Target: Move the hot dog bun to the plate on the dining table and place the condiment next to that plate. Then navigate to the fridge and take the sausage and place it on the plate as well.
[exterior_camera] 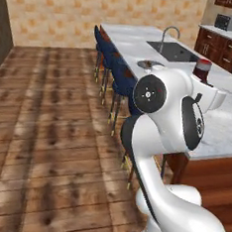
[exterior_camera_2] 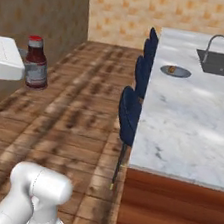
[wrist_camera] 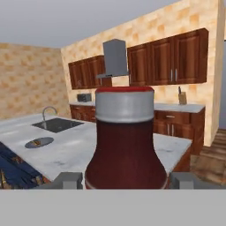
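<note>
Your pincer (wrist_camera: 126, 180) is pinching the condiment (wrist_camera: 125, 141) bottle. One finger sits on each side of the bottle, low down, and the bottle stands upright between them, up in the air.

The hot dog bun (exterior_camera_2: 172, 69) already lies on the plate (exterior_camera_2: 182, 73). The plate sits on the dining table worktop (exterior_camera_2: 193, 125), near the stool side and close to the sink (exterior_camera_2: 221, 64). So I think the first job is done.

Next, you need to set the bottle down beside the plate. Right now it is well apart from the plate. After that, you must go to the fridge, get the sausage, and put it on the plate too.

Your arm (exterior_camera: 168, 112) is bent and lifted high, with the hand near the near end of the worktop. In the left base view, the red cap of the bottle peeks over the arm.
</note>
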Tool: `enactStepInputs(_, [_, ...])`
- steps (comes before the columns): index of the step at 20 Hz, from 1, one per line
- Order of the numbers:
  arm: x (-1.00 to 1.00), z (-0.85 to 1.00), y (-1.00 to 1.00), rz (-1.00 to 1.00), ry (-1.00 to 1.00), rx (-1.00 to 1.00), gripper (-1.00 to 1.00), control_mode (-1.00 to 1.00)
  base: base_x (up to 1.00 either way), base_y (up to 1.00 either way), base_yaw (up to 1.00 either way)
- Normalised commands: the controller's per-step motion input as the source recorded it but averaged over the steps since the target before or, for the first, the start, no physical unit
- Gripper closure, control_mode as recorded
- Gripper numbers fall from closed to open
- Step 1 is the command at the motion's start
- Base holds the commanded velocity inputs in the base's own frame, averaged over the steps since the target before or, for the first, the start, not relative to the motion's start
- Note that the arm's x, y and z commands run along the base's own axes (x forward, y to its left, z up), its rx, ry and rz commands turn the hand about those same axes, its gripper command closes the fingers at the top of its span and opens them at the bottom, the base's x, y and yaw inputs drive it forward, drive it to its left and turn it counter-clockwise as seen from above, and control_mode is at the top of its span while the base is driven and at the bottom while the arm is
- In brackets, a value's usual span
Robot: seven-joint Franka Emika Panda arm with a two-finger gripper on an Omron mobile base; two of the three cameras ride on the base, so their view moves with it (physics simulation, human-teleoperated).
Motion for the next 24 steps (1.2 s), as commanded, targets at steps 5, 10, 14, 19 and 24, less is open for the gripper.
enactStepInputs(5, [0.00,0.00,0.00,0.00,0.00,0.00,1.00,1.00,0.72,1.00,-0.32])
enactStepInputs(10, [0.00,0.00,0.00,0.00,0.00,0.00,1.00,1.00,0.80,0.98,-0.42])
enactStepInputs(14, [0.00,0.00,0.00,0.00,0.00,0.00,1.00,1.00,0.73,0.84,-0.51])
enactStepInputs(19, [0.00,0.00,0.00,0.00,0.00,0.00,1.00,1.00,0.67,0.82,-0.55])
enactStepInputs(24, [0.00,0.00,0.00,0.00,0.00,0.00,1.00,1.00,0.61,0.88,-0.54])
